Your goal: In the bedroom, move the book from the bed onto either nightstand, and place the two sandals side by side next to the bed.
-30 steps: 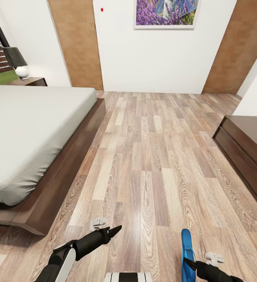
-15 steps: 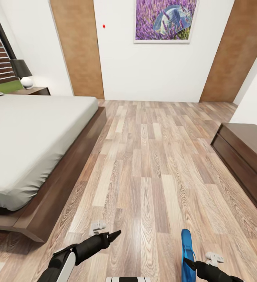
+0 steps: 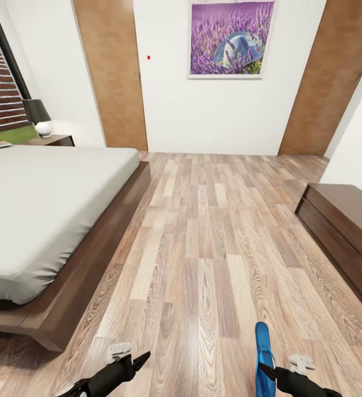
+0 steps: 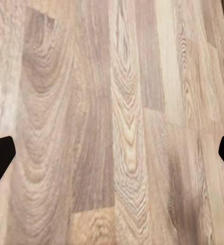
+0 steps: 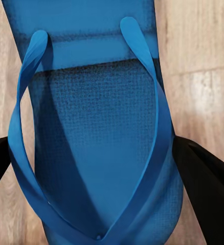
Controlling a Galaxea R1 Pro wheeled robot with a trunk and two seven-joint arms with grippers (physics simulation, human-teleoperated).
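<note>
Bedroom, platform bed [image 3: 54, 220], nightstand [image 3: 53, 140], lamp [image 3: 39, 117]

Bedroom with white walls and a light wood-plank floor [image 3: 203, 231]. The bed [image 3: 43, 209], a low platform with a dark brown frame and a plain light grey mattress, occupies the left of the head view; its mattress top is bare except for a flat, book-like object at the far left edge. A dark brown nightstand [image 3: 54, 140] stands beyond the bed's far corner, against the wall. One bright blue sandal [image 3: 264, 353] is clamped between the fingers of the right gripper [image 3: 267, 371], its length pointing away from the robot, raised above the floor. In the right wrist view the sandal [image 5: 94, 127] shows a textured blue sole and blue V-shaped straps.
</note>
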